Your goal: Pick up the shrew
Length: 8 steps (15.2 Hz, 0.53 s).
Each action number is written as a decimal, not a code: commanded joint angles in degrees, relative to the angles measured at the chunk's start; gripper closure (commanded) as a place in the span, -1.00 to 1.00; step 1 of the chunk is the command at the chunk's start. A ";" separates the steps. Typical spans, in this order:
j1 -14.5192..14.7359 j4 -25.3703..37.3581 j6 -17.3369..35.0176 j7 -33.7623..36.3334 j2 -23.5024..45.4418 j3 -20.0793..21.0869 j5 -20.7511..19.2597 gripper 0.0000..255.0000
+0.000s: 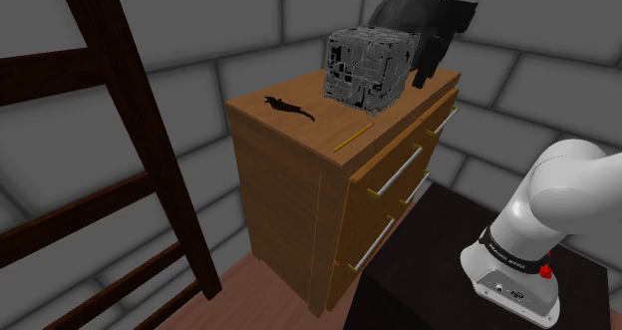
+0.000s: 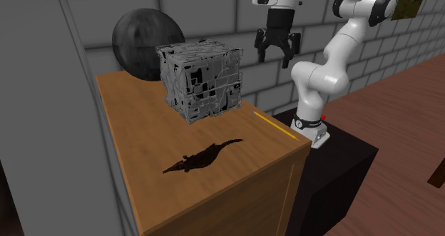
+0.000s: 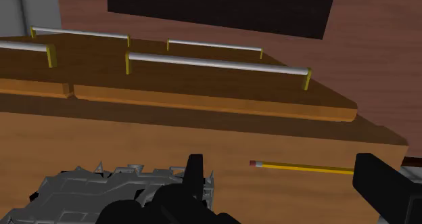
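Beyond the cube (image 2: pixel 200 81), shrew (image 2: pixel 203 156), far from gripper (image 2: pixel 276 58)

Dark-jointed white arm (image 2: pixel 314 76) — all-black pincer (image 2: pixel 277 56); small red knob (image 1: pixel 545 271) near base (image 1: pixel 503 283).

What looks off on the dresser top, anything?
Nothing toppled or spilled. The pencil lies right along the dresser top's drawer-side edge; the grey cube has a jagged, patchy surface. The shrew lies flat.
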 commanded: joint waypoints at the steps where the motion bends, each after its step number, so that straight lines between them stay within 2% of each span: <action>1: 0.00 0.00 0.00 0.00 0.00 0.00 0.00 -1.00; 8: 0.09 6.68 7.77 4.61 14.84 3.34 2.53 -1.00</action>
